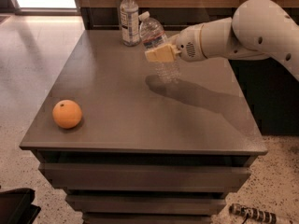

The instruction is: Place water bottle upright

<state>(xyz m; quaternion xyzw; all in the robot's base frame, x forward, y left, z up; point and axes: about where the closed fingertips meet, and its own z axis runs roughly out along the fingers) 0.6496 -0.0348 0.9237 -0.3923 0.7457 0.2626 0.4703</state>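
The water bottle [159,48] is a small clear ribbed bottle with a white cap. It leans with its cap up and to the left, its base low over the grey table [140,111] near the far middle. My gripper [161,53] reaches in from the right on the white arm [243,31] and is shut on the water bottle around its middle, with a tan finger pad [158,55] across the front of it.
A taller bottle with a white-blue label [129,17] stands upright at the table's far edge, just left of the held bottle. An orange [67,114] sits near the front left corner. Drawers lie below the tabletop.
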